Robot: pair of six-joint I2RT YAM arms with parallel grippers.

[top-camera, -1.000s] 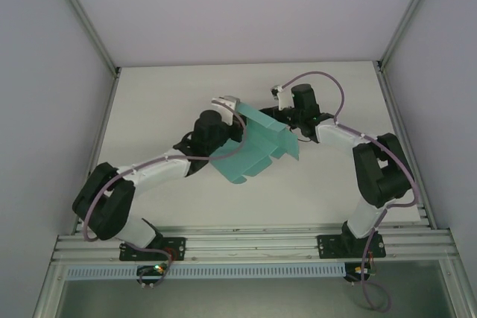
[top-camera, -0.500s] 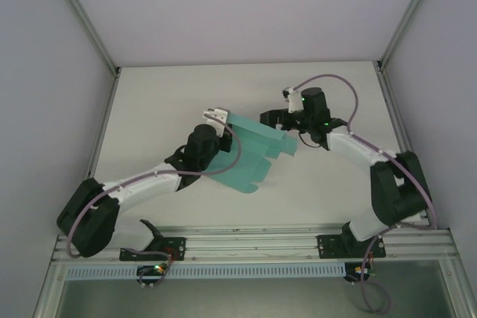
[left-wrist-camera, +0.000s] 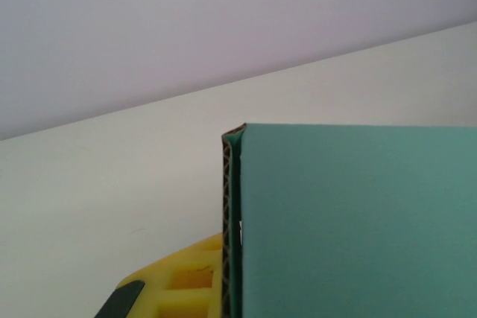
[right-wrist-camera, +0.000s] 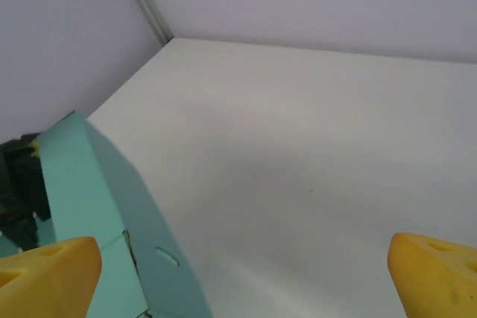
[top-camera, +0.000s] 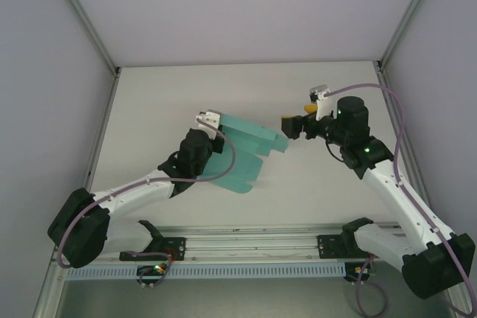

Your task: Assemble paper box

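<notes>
1. Above the middle of the white table (top-camera: 160, 98), the left arm stretches low and forward. The left gripper (top-camera: 216, 133) is clamped on the left end of the paper box (top-camera: 242, 160), a teal sheet held at a slant.
2. The right arm reaches inward, and the right gripper (top-camera: 291, 126) gapes wide and empty just beside the sheet's right flap.
3. The left wrist view shows the card's corrugated edge against a yellow finger (left-wrist-camera: 182, 281). The right wrist view shows a small slot (right-wrist-camera: 168, 256) in the flap.

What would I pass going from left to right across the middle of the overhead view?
left gripper, shut on the card's left end → paper box → right gripper, open, just off the box's right end.
</notes>
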